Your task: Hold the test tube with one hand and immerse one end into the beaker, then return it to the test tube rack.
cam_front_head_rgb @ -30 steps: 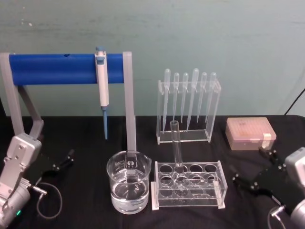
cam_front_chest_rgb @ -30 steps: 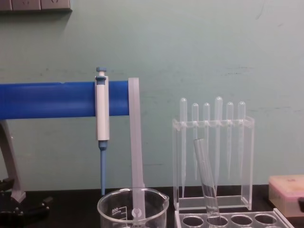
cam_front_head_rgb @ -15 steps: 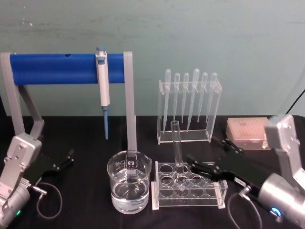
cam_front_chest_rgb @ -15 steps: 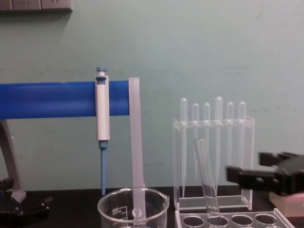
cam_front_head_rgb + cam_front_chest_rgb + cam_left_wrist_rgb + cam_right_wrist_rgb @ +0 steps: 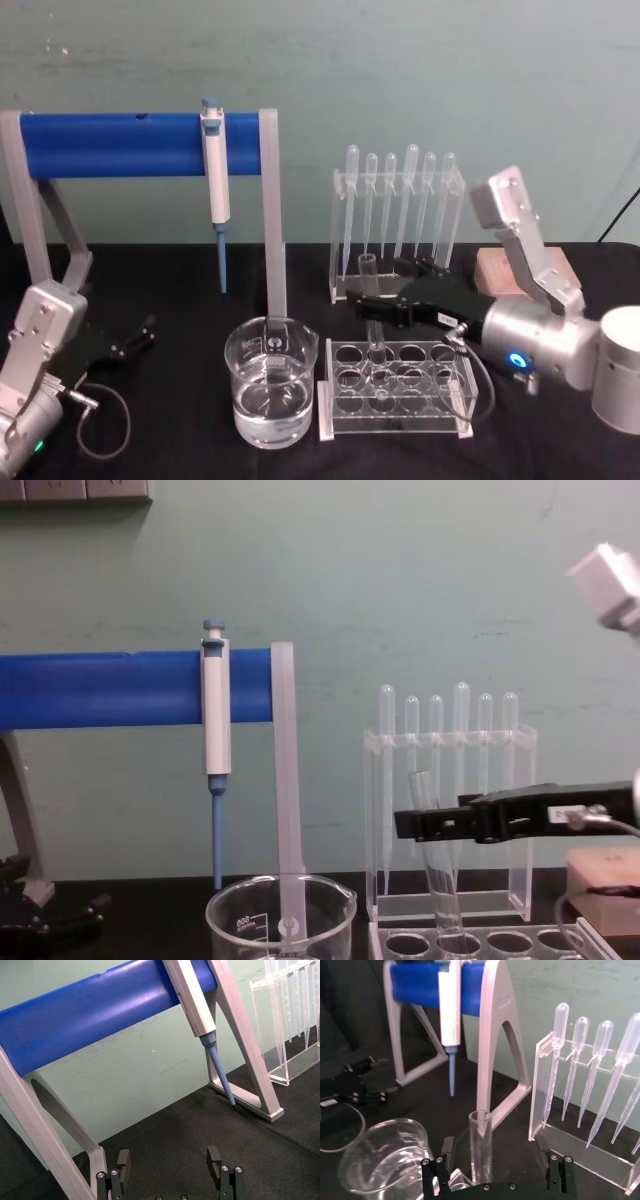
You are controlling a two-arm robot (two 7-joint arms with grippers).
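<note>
Test tube (image 5: 440, 880) stands tilted in a back-row hole of rack (image 5: 395, 425), near the table's (image 5: 180, 290) front edge, about mid-width. Beaker (image 5: 270, 395), part-filled with clear liquid, sits just left of the rack, nearer the left edge. Right gripper (image 5: 495, 1149) comes in from the table's right edge, fingers spread either side of the tube's upper part. They look clear of the glass, but contact is hard to judge. Left gripper (image 5: 169, 1160) sits low by the table's left edge, fingers apart, nothing in them.
</note>
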